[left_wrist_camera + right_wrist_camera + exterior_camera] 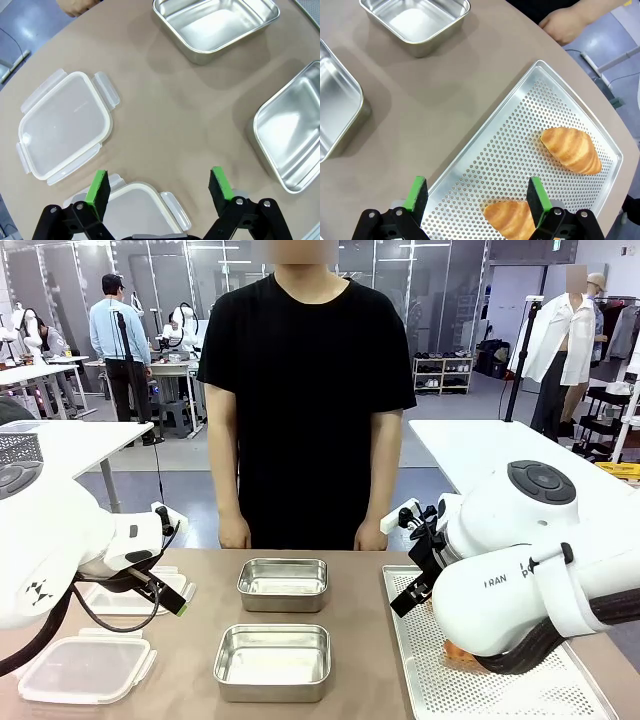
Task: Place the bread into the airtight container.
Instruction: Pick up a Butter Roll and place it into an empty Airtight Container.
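Down at the bottom edge of the right wrist view, the right gripper (477,192) is spread wide with nothing clamped between its green pads. It hangs over the near end of the perforated tray (520,130). One croissant (512,220) sits at the very bottom of the frame, tucked up against the right-hand finger and partly cut off by the edge. Can't tell if the pad actually touches it. The second croissant (570,149) lies further up, toward the tray's right side, well apart from the first. So all the bread is on the tray.

Over in the left wrist view, the left gripper (159,185) is just as wide open and empty. A clear plastic lid (135,212) peeks out at the bottom between its fingers, and another lid (65,125) lies at middle left. Both steel containers are empty: the upper container (215,25) at top centre, the side container (292,135) at the right edge.

From the front, the right arm's bulk hides most of the bread. A person stands at the far edge with both hands (235,532) at the table's rim.
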Controlling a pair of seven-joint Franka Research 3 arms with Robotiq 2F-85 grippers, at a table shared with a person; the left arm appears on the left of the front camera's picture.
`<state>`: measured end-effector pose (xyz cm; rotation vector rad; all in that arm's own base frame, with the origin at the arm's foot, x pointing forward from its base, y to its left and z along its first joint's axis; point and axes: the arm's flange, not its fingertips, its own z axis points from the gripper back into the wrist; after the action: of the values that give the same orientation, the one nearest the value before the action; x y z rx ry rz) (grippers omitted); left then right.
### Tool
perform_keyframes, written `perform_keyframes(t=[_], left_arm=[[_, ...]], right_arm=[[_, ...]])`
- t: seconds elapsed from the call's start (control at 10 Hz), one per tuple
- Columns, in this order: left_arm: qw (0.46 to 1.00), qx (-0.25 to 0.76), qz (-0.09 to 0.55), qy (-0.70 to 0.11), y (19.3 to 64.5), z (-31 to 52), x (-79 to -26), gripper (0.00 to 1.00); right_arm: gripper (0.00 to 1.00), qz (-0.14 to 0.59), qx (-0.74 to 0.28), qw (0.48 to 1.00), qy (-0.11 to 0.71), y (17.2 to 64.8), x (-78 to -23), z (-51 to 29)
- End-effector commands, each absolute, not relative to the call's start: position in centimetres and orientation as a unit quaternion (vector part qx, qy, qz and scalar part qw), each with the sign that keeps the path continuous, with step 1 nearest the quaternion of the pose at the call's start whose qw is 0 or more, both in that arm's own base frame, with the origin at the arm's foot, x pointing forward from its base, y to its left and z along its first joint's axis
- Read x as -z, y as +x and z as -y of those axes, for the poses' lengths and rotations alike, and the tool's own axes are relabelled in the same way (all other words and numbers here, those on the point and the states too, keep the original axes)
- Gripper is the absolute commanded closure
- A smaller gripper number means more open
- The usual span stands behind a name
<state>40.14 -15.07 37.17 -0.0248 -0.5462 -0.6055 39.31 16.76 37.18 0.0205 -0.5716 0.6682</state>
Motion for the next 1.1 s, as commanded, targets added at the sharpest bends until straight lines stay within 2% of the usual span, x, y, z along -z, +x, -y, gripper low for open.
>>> perform_keyframes(t=[0.0, 0.7, 1.0], left_arm=[[0.918, 0.294, 0.266, -0.012, 40.2, 15.0, -37.2, 0.0], [0.918, 0.294, 0.266, -0.012, 40.1, 15.1, -37.2, 0.0], [0.915, 0.302, 0.264, -0.041, 41.3, 14.6, -44.2, 0.0]], right_arm=[[0.0, 0.277, -0.322, 0.905, 0.011, 39.3, -37.2, -16.7], [0.0, 0.277, -0.323, 0.905, 0.01, 39.3, -37.2, -16.8], [0.0, 0.308, -0.295, 0.904, 0.015, 40.8, -44.3, -14.4]])
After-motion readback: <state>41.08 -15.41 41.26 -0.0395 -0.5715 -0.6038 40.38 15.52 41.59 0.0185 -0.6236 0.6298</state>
